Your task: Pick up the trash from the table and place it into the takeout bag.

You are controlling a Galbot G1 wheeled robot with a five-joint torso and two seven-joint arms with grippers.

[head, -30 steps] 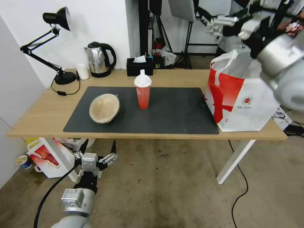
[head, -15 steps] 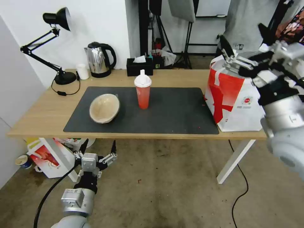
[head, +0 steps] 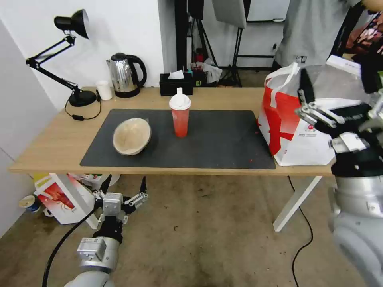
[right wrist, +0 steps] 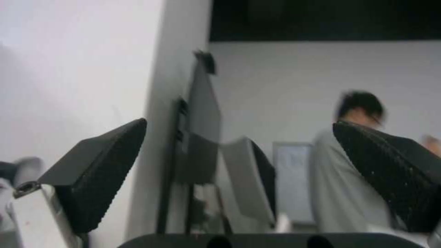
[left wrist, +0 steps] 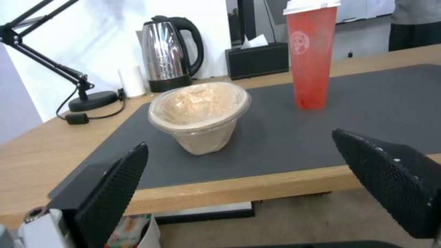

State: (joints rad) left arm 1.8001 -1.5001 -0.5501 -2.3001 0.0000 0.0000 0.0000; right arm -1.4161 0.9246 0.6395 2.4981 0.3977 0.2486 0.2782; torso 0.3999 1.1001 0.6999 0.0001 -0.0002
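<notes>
Head view: on the table [head: 60, 147], the beige bowl [head: 131, 136] lies tilted on the mat [head: 215, 139], the red cup [head: 180, 113] upright beside it, the bag [head: 297, 119] at the right end. The right gripper [head: 339, 91] hangs before the bag, jaws open and empty; the left gripper [head: 123, 186] waits below the table edge, jaws open.

Left wrist view: bowl [left wrist: 200, 115] and cup [left wrist: 311, 57] stand apart between spread jaws.

Right wrist view: jaws apart, empty.

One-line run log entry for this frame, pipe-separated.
right gripper: open, empty, beside takeout bag | left gripper: open, parked below table | on mat: beige bowl, red cup
</notes>
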